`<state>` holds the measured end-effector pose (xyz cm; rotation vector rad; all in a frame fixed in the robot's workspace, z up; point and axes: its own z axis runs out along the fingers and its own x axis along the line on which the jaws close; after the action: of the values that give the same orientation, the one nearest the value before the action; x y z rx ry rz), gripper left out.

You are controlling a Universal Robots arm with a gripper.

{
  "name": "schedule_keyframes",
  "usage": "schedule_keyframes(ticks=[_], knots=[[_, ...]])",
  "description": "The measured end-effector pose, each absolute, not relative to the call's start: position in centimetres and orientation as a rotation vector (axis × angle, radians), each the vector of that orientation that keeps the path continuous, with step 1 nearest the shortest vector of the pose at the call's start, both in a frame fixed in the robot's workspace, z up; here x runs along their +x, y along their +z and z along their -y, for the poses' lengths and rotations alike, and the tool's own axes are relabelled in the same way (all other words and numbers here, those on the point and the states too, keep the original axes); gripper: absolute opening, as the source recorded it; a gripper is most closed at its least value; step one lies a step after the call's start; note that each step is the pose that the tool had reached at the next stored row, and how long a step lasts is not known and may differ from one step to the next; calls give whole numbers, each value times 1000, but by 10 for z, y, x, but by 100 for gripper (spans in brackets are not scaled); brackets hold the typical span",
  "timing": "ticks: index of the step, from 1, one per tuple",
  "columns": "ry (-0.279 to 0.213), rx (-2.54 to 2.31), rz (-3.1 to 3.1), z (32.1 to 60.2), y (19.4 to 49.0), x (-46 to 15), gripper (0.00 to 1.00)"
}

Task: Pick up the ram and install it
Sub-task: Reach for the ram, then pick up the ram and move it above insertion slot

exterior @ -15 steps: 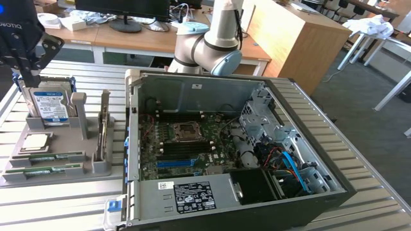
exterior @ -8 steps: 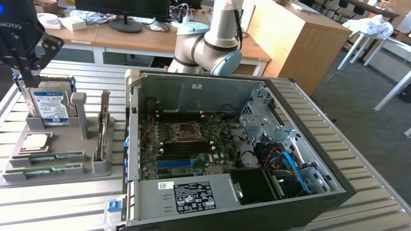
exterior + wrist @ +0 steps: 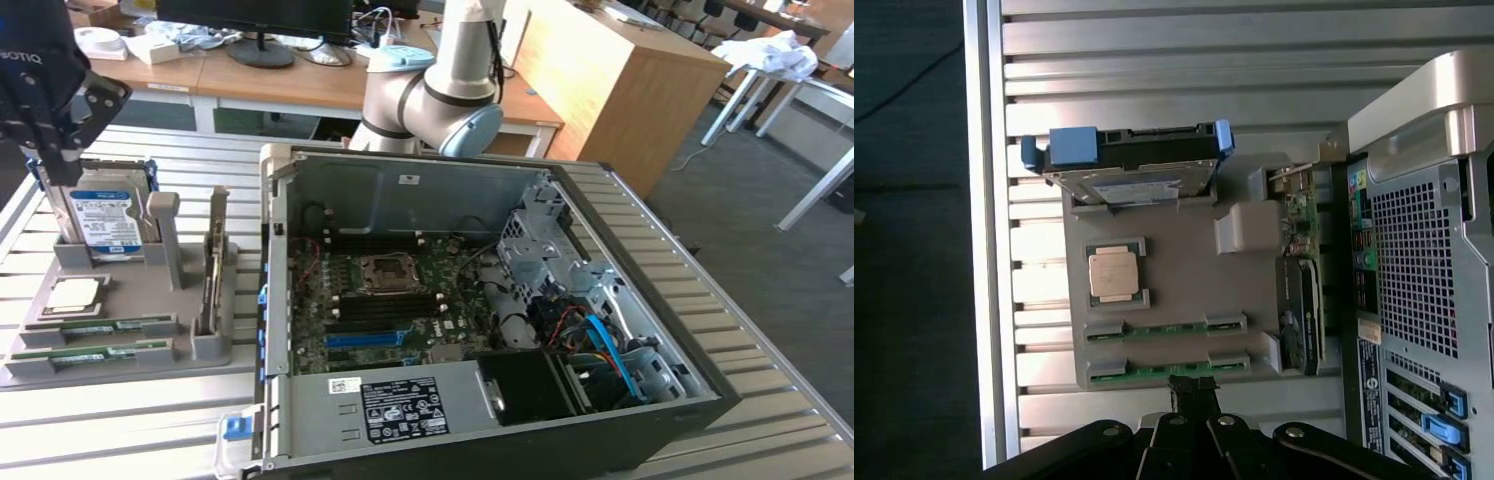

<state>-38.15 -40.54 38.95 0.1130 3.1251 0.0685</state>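
Observation:
The ram [image 3: 1154, 371] is a thin green stick lying in the outermost slot of the grey parts tray [image 3: 1184, 270]; it also shows at the tray's front [image 3: 94, 353] in the exterior view. A second near-identical green stick [image 3: 1164, 329] lies in the slot beside it. My gripper [image 3: 1194, 392] hangs well above the tray with its dark fingers shut and nothing between them; in the wrist view its tips line up with the ram's edge. In the exterior view the gripper [image 3: 48, 165] is high over the tray's far left end.
The tray also holds an upright hard drive [image 3: 104, 215], a square silver processor [image 3: 1116, 272] and a card standing on edge [image 3: 214, 270]. The open computer case [image 3: 400, 185] with its motherboard [image 3: 387, 305] lies to the exterior view's right. All rest on a slatted metal table [image 3: 120, 420].

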Motion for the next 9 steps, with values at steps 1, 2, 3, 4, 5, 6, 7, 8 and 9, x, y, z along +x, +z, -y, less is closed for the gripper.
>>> schedule_keyframes(ticks=[1,2,3,4,5,6,7,8,9], knots=[[69,113,-3125,406,389,-382,10],[69,113,-3125,406,389,-382,10],[68,113,-3125,406,390,-382,10],[69,113,-3125,406,389,-382,10],[68,113,-3125,406,389,-382,10],[68,113,-3125,406,389,-382,10],[69,113,-3125,406,389,-382,10],[68,113,-3125,406,389,-382,10],[68,113,-3125,406,389,-382,10]])
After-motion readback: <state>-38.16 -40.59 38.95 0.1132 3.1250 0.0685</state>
